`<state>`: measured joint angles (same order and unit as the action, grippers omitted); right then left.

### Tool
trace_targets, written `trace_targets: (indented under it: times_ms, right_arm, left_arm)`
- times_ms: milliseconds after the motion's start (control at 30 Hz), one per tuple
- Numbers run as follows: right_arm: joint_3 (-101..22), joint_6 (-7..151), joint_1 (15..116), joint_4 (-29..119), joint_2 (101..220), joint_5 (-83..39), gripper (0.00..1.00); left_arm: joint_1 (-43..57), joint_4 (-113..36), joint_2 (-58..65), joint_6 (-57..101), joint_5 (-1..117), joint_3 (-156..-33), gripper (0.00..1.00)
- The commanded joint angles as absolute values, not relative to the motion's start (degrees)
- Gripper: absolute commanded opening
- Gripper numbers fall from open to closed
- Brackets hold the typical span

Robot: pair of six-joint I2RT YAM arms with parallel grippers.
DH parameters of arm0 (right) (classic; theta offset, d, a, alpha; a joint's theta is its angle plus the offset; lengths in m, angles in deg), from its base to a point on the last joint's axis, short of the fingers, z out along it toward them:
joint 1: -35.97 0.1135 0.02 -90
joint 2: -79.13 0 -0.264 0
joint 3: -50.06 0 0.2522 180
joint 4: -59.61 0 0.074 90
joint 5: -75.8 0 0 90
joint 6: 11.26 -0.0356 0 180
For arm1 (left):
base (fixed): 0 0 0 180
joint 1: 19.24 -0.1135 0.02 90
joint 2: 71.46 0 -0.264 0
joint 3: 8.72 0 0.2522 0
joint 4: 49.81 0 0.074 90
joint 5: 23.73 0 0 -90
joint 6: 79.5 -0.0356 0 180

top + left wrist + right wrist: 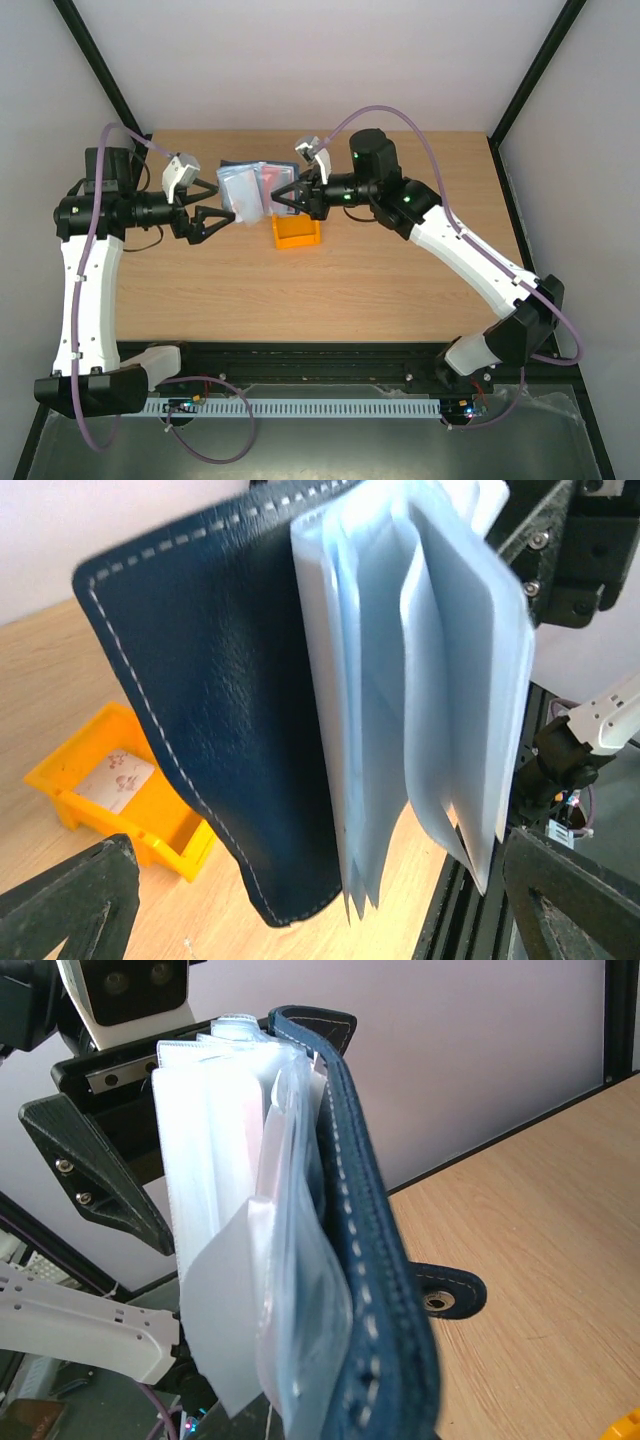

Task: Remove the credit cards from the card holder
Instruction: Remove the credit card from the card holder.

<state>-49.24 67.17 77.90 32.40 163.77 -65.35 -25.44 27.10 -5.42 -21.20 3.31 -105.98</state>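
Most credit cards (pixel 248 1135) lie obscured inside card holder (pixel 385 1260).

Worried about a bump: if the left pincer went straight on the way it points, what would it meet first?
The card holder, hanging open right ahead; nothing shows between them, though how near is hard to judge.

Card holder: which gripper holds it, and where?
The right gripper grips the card holder at its right edge in the top view; the left gripper is open.
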Motion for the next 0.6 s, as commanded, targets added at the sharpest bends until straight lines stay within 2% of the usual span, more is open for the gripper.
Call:
trace_targets:
  times_ms: [0, 367, 567]
  right_arm:
    - [-48.98, 68.82, 77.38, 33.24, 161.33, -67.67, 0.02]
    - [-47.36, 63.03, 77.70, 39.22, 161.56, -70.61, 0.02]
    - [-47.04, 64.13, 79.69, 40.07, 162.52, -74.45, 0.02]
  left_arm:
    - [-26.00, 30.94, -5.73, -25.90, 0.23, -107.51, 0.99]
    - [-25.54, 25.77, -5.64, -20.20, 0.07, -106.03, 0.98]
    - [-25.42, 20.45, -5.34, -14.24, 2.45, -104.49, 0.83]
